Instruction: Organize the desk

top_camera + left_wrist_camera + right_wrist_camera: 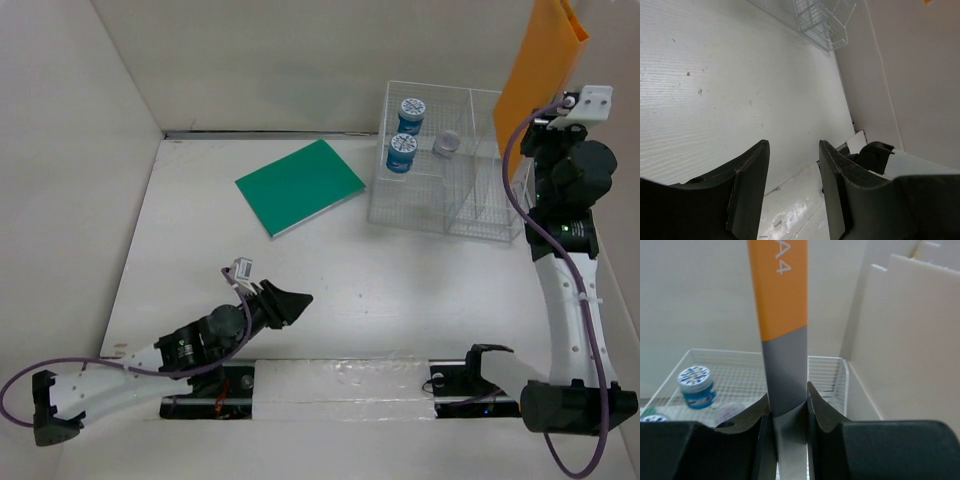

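The white desk [400, 270] holds a green notebook [300, 185] at the back left. My right gripper [548, 118] is raised over the right end of the wire-mesh rack [440, 165]. It is shut on an orange and grey A4 folder [540, 70], which stands upright above the rack. In the right wrist view the folder [782, 290] is pinched between the fingers of the gripper [786, 395]. My left gripper [295, 300] is open and empty, low over the desk's near left; its wrist view shows the gripper [792, 145] with only bare desk [740, 75] between the jaws.
The rack's left compartment holds two blue-and-white jars [411, 115] [401, 152] and a small clear jar [446, 142]; both blue-and-white jars show in the right wrist view. Off-white wall panels [80, 150] enclose the desk on the left, back and right. A glossy strip [350, 385] runs between the arm bases.
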`<control>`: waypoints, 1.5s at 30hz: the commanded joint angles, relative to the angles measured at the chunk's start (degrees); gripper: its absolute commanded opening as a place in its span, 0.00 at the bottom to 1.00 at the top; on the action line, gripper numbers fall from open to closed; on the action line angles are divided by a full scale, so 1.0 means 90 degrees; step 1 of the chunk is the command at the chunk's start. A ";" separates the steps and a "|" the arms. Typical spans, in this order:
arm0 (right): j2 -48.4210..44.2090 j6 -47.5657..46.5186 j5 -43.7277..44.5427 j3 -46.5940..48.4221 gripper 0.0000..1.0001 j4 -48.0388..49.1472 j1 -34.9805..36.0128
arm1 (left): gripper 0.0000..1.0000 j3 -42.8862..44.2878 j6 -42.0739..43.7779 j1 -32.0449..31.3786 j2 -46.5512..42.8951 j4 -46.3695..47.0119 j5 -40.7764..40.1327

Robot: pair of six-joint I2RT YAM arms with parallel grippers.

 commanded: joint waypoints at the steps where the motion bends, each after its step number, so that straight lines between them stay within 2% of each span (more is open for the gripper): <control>1: -0.0236 0.0508 -0.1022 -0.0294 0.00 0.0957 -0.0133 | 0.40 0.0081 0.0283 0.0017 0.0275 0.0586 0.0155; 5: -0.0344 0.0636 -0.1267 -0.0704 0.00 0.1347 -0.0202 | 0.40 -0.0006 0.0332 0.0017 0.0461 0.0957 0.0243; 10: -0.0265 0.0734 -0.0779 -0.1027 0.00 0.1719 -0.0202 | 0.40 -0.0007 0.0410 0.0017 0.0803 0.1310 0.0351; 12: -0.0256 0.0782 -0.0720 -0.1270 0.00 0.2157 -0.0202 | 0.40 0.0081 0.0498 0.0017 0.0930 0.1329 0.0331; 14: -0.0304 0.0899 -0.0223 -0.1610 0.00 0.2565 -0.0202 | 0.40 0.0188 0.0585 0.0017 0.1037 0.1339 0.0321; 21: -0.0207 0.1222 0.0031 -0.1955 0.00 0.3222 -0.0260 | 0.40 0.0247 0.0664 0.0017 0.1349 0.1573 0.0370; 24: -0.0363 0.1485 -0.0124 -0.1974 0.00 0.3535 -0.0455 | 0.40 0.0335 0.0693 0.0017 0.1545 0.1602 0.0390; 28: -0.0012 0.1359 -0.0456 -0.1467 0.00 0.3203 -0.0534 | 0.40 0.0335 0.0732 0.0017 0.1721 0.1836 0.0380; 38: 0.0554 0.1788 -0.0622 -0.2520 0.00 0.4588 -0.0534 | 0.40 0.0539 0.0888 0.0017 0.2072 0.1945 0.0556; 45: 0.0945 0.1779 -0.0632 -0.2706 0.00 0.4980 -0.0534 | 0.40 0.0482 0.0889 0.0017 0.2287 0.2198 0.0585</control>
